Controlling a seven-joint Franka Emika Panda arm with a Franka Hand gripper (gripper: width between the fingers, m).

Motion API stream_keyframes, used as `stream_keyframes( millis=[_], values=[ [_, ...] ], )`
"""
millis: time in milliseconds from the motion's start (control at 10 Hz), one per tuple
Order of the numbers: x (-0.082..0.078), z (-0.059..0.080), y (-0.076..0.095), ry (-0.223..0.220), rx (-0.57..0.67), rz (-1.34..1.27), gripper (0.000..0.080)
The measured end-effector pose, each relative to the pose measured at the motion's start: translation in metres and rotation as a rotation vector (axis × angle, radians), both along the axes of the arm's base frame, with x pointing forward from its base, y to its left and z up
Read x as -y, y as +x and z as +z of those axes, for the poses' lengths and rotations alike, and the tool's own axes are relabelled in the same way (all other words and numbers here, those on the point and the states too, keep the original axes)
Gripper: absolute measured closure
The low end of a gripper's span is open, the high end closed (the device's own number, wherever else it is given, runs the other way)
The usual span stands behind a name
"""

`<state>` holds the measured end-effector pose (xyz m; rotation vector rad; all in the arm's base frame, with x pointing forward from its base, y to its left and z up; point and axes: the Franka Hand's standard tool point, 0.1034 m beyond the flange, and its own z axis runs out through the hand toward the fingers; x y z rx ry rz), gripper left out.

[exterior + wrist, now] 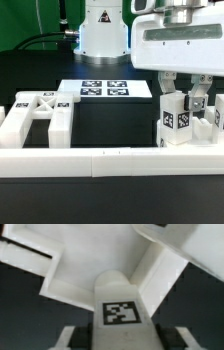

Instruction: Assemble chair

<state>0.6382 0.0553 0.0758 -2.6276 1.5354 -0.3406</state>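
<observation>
Tool [185, 98]: upper right of the exterior view, pointing down over the chair parts on that side. In the wrist view its fingers [66, 339] stand on either side of a round-topped tagged post [120, 288], with a dark strip showing between each finger and the post. The jaws are open around the post and do not hold it.

Just under the tool is the right-hand cluster [170, 128] of glossy white chair pieces. They stand upright, close together, against the border wall. At least two black-and-white tags face the camera there. I cannot count the separate pieces, as they overlap. Behind the post, the wrist view shows white flat panels meeting at angles.

Outward, on the exterior view's left, is one X-braced frame [40, 108]. It is also white and sits low, touching the border wall, well apart from the cluster.

Surface: a black matte tabletop [30, 80]. One long low white border wall [100, 160] runs across the lower part of the frame, in front of both groups of parts. One marker board [105, 88] lies flat at centre, behind the parts. It carries four tags as far as I can make out.

Room: one white robot base [100, 30] stands at top centre. Black cables [45, 40] trail off to its left, and a green backdrop [20, 15] fills the upper left corner.

Count: chair groups, two. Wall, one. Board, one. Arm, one.
</observation>
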Motion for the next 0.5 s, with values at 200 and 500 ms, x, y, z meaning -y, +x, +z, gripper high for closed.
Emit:
stream_keyframes(
  millis=[200, 500],
  values=[
    [0.0036, -0.0006, -0.0005, -0.036, -0.008, 0.14, 0.0251],
    [0.0058, 0.0018, 0.0006, -0.11, -0.019, 0.451, 0.0154]
  ],
)
